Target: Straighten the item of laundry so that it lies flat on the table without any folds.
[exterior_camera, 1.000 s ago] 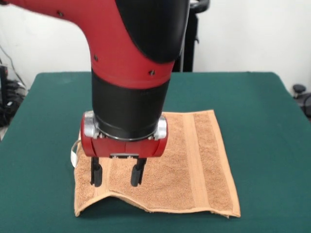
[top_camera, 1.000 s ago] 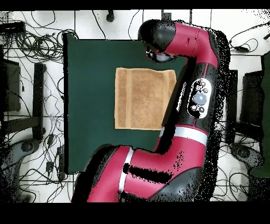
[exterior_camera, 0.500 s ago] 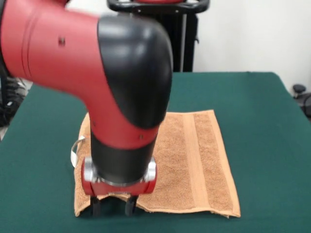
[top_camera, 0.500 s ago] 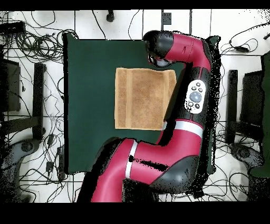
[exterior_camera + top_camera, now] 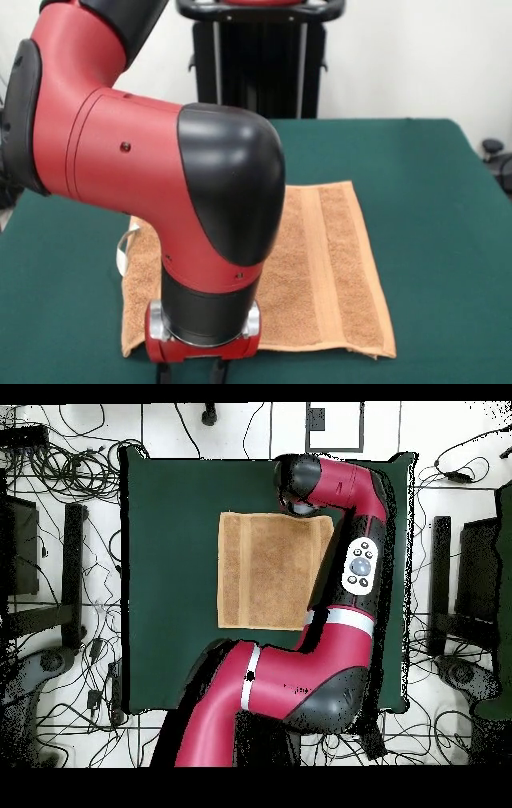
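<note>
On the front view's left, a small white tag (image 5: 122,250) sticks out from the towel's edge, lying on the green worktop (image 5: 448,184). Beside it the towel (image 5: 320,272) spreads across the middle of the worktop, nearer the front edge than the back, with a woven band running front to back on its right side. From overhead the towel (image 5: 262,571) reads as a nearly square sheet — it lies close to flat.

The arm (image 5: 160,192) comes down over the towel's front-left part, and the end effector (image 5: 190,373) sits at the towel's front edge near that left corner. Only the stubs of its fingers show at the bottom of the front view, and the overhead view hides it under the arm (image 5: 340,564), so I cannot tell whether it is spread or pinching the cloth.

The step in hand looks like work on the front-left edge — probably the last of the smoothing. The next move likely calls for that edge to be drawn outward and let down level without dragging the whole towel.
</note>
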